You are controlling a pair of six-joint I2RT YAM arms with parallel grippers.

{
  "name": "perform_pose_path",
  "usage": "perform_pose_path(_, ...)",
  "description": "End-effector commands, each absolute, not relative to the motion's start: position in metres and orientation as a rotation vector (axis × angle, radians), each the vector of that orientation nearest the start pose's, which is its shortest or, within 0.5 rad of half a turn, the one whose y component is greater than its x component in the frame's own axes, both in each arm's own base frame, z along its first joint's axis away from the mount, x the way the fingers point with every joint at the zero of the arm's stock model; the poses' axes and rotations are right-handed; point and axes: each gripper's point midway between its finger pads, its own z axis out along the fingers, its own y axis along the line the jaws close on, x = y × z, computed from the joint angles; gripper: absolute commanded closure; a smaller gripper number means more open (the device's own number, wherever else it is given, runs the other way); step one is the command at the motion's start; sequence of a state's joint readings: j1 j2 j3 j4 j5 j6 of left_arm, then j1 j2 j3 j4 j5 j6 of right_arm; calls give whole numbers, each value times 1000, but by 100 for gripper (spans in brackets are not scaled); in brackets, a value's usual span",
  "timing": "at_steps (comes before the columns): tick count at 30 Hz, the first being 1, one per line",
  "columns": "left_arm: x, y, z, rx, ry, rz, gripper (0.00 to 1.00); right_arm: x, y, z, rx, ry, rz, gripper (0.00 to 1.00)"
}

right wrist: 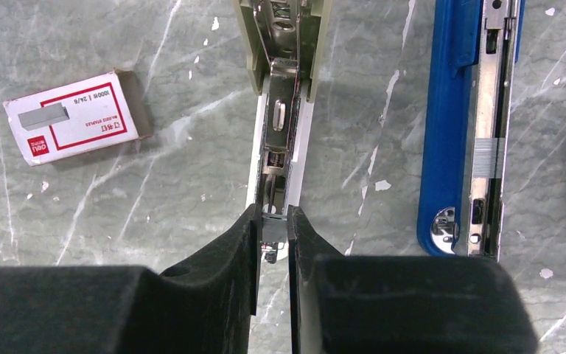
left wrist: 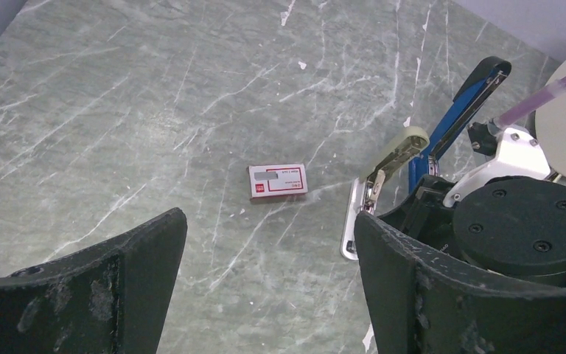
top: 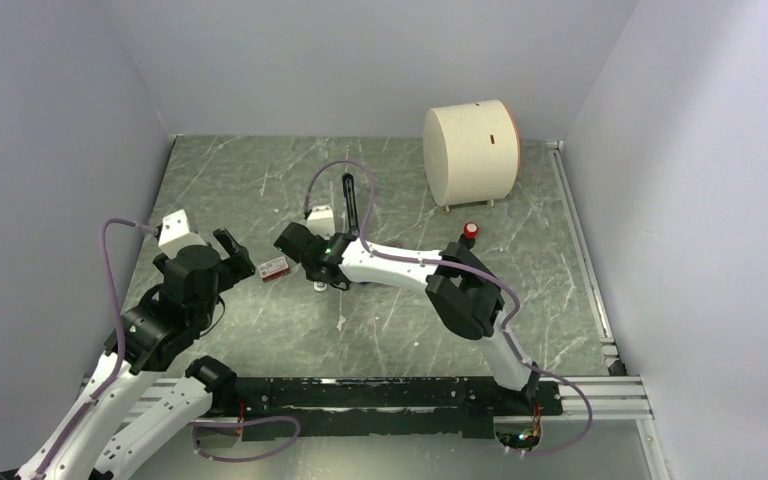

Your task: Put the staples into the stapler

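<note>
Seen from above, a green-grey marbled table (top: 260, 180) sits boxed in by plain pale grey walls (top: 60, 120). A cream cylinder (top: 470, 150) lies on its side at the back right, with a small red-topped object (top: 471, 230) just in front of it. The left gripper (top: 235, 258) hovers near a red and white staple box (top: 273, 267) on the left of the table. The right gripper (top: 318, 275) reaches down at the centre. Just behind it, the blue stapler (top: 349, 205) shows mainly as its thin black arm, raised. From the left wrist camera, the left gripper's fingers (left wrist: 140, 258) stand wide apart with only bare marble between them. The staple box (left wrist: 278, 181) lies flat further on, untouched. To its right is a cream stapler (left wrist: 402, 147), tilted open, and the blue stapler (left wrist: 453, 118) is beside it, partly hidden by the other arm. From the right wrist camera, the right gripper (right wrist: 274, 221) is almost closed, its fingers (right wrist: 228, 243) pinching a small grey metal piece (right wrist: 274, 227) at the near end of the cream stapler's (right wrist: 284, 44) exposed metal channel. The blue stapler (right wrist: 446, 110) lies open on the table just to the right, parallel and apart. A short silvery band (right wrist: 484, 156) shows midway along its metal channel. The staple box (right wrist: 74, 118) rests to the left.
</note>
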State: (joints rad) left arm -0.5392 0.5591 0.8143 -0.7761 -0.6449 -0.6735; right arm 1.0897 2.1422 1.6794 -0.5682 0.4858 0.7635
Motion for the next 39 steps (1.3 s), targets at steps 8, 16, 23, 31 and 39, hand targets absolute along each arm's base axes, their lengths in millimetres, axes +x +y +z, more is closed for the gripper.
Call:
perform_pose_path(8,216,-25,227,-521,1919,-72,12,295,432,59,-212,2391,208,83)
perform_pose_path(16,217,-26,226,-516,1922,-72,11,295,428,51,-218,2403,175,84)
perform_pose_path(23,217,-27,225,-510,1929,-71,11,297,426,52,-218,2392,165,84)
perform_pose_path(31,217,-28,224,-509,1931,-72,11,296,425,46,-230,2401,154,84)
perform_pose_path(39,218,-28,224,-507,1935,-67,11,297,424,47,-249,2392,154,84)
